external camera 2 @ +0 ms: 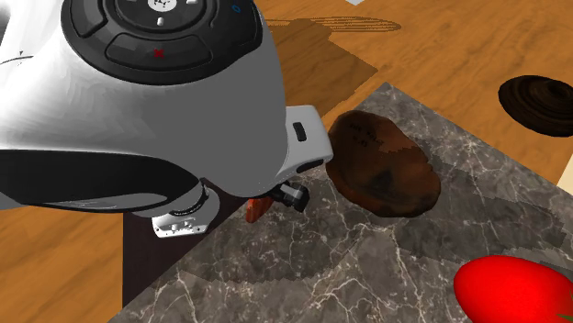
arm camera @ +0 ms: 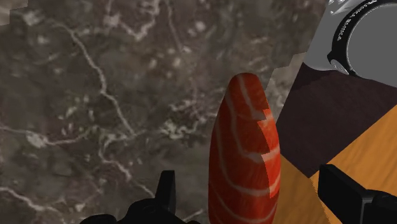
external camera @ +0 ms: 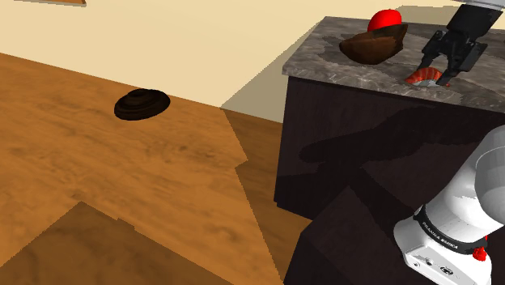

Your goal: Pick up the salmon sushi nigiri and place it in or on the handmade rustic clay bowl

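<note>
The salmon nigiri, orange-red with pale stripes, lies on the dark marbled counter close to its edge. My gripper is open and low over it. One black finger stands on each side of the nigiri and neither touches it. In the shoulder view the gripper hangs right over the nigiri. The brown clay bowl sits on the same counter, a little to the shoulder view's left of the nigiri. The second exterior view has the bowl beside the arm and a sliver of nigiri under it.
A red rounded object stands behind the bowl on the counter. A dark round dish-like object lies on the wooden floor far off. The counter edge drops away just beside the nigiri. My white arm blocks much of the second exterior view.
</note>
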